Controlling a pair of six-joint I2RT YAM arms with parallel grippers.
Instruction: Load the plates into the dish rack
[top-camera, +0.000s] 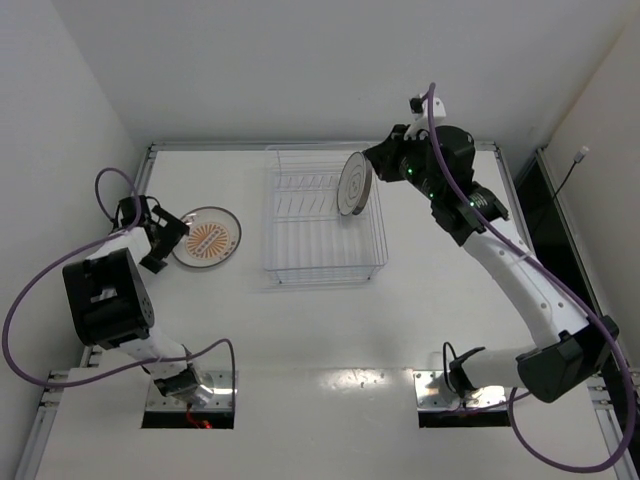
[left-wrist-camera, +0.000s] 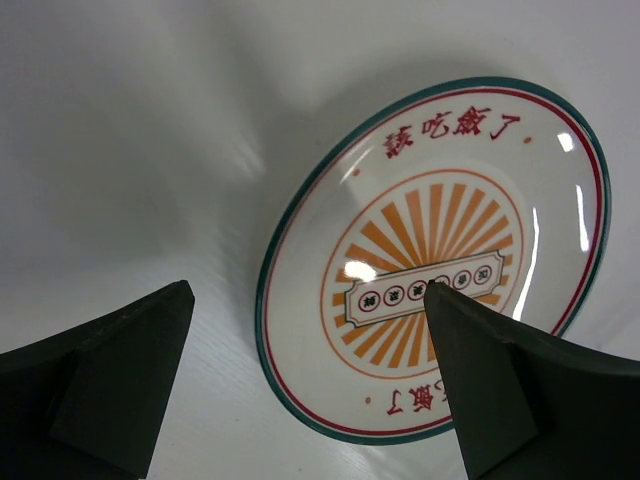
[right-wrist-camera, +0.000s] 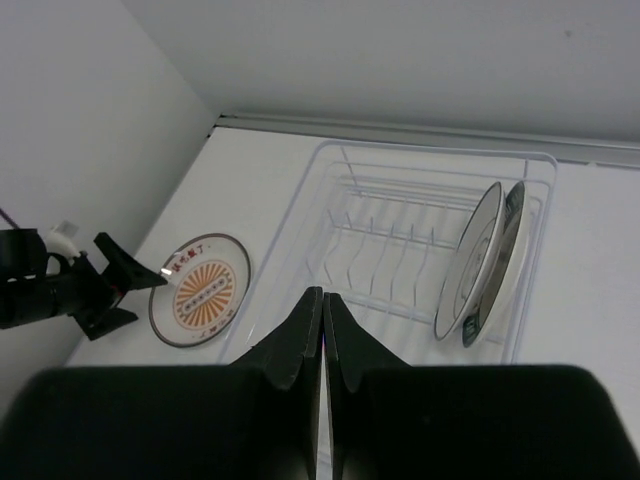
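1. While two plates already stand on edge in the dish rack (top-camera: 310, 245), the third is not yet loaded, so I judge the task roughly two thirds done
2. Done: in the right wrist view, a pale-backed plate (right-wrist-camera: 468, 268) and a dark-rimmed plate (right-wrist-camera: 511, 235) lean together among the tines, right of centre in that frame
3. Left to do: the orange sunburst plate (top-camera: 206, 240) lies flat on the table (top-camera: 300, 340), left of the rack in the overhead frame and apart from it
4. The left gripper (top-camera: 170, 243) is spread wide and holds nothing. In its own view the dark fingers (left-wrist-camera: 120, 385) fill the lower corners, and the plate's near rim lies between and just beyond them. I cannot tell whether either finger touches it
5. The right gripper (right-wrist-camera: 322, 305) has its fingers pressed together with nothing between them, above the rack and apart from the standing plates
6. The overhead view shows what reads as a single disc at the upper centre, and only the right wrist view separates it into two plates. The left wrist view shows the red characters and green rim line close up. Only the overhead view shows both arms and the whole rack
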